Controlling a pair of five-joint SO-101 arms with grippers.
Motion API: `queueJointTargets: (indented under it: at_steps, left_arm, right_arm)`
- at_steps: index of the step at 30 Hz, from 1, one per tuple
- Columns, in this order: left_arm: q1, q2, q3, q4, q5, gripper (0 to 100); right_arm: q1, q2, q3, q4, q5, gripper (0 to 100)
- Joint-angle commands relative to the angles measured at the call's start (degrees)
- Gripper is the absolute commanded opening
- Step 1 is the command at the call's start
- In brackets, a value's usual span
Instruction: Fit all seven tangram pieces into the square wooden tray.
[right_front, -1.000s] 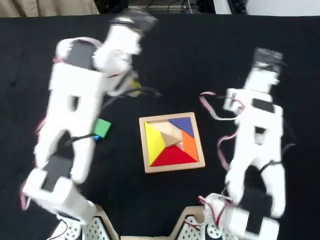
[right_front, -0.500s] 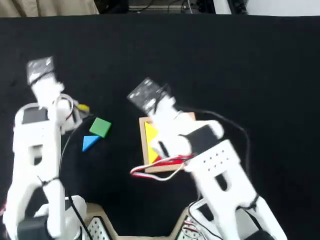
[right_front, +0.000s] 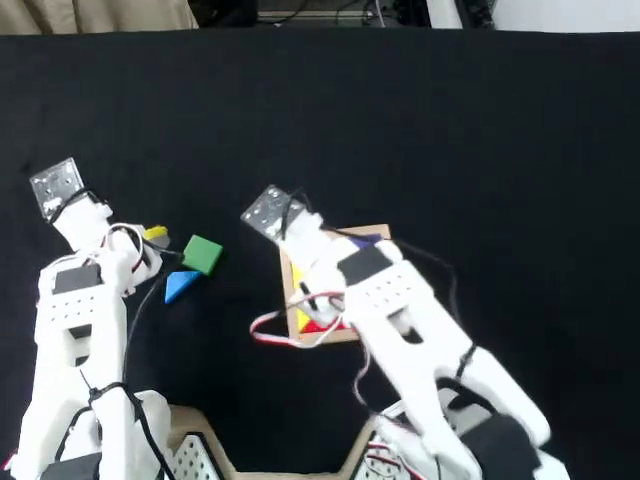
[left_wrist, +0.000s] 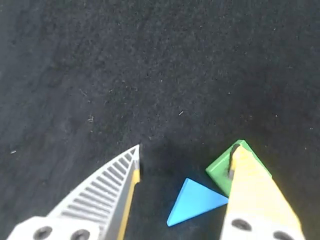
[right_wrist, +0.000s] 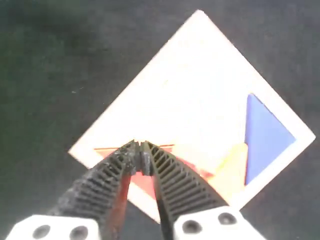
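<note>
Black-clothed table (right_front: 480, 150), beige curtain (right_front: 100, 14)

Swung the right gripper (right_wrist: 140, 150) in from the right side of the counter (right_front: 480, 150) to above the wooden tray (right_front: 372, 231), hiding most of it. Pulled the left gripper (left_wrist: 187, 147) back from the far side toward the near left, uncovering the blue triangle (right_front: 181, 286). Then eased both slightly nearer and leftward.

Square wooden tray (right_front: 377, 234), centre of frame, flat on surface, partly covered. Seated inside: yellow piece (right_front: 296, 274), red piece (right_front: 319, 326), dark blue triangle (right_wrist: 265, 136). Green square (right_front: 202, 254) and light blue triangle (right_front: 180, 286) lie flat left of tray, just beside each other.
</note>
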Motion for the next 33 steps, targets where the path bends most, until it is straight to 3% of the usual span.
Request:
queueJointTargets:
  at_steps: [1,11,20,27,33]
  left_arm:
    - [-0.3,-1.8,0.2,-3.0,0.4,29]
    - [-0.1,-1.7,0.5,-2.8,0.4,29]
    - [5.1,-2.0,2.4,-2.9,-0.1,29]
    - [5.2,-1.7,2.4,-3.0,-0.1,29]
    - [5.3,-1.7,2.5,-3.0,-0.1,29]
  right_arm:
    - [3.8,3.8,-1.0,-2.5,2.9,1.1]
    - [12.4,9.6,-5.6,-5.7,2.9,1.1]
    - [10.5,6.5,-5.1,-6.3,2.8,1.1]
    - [12.6,-3.5,-4.9,-8.2,3.2,1.1]
    - [12.9,4.1,-5.5,-12.7,3.4,1.1]
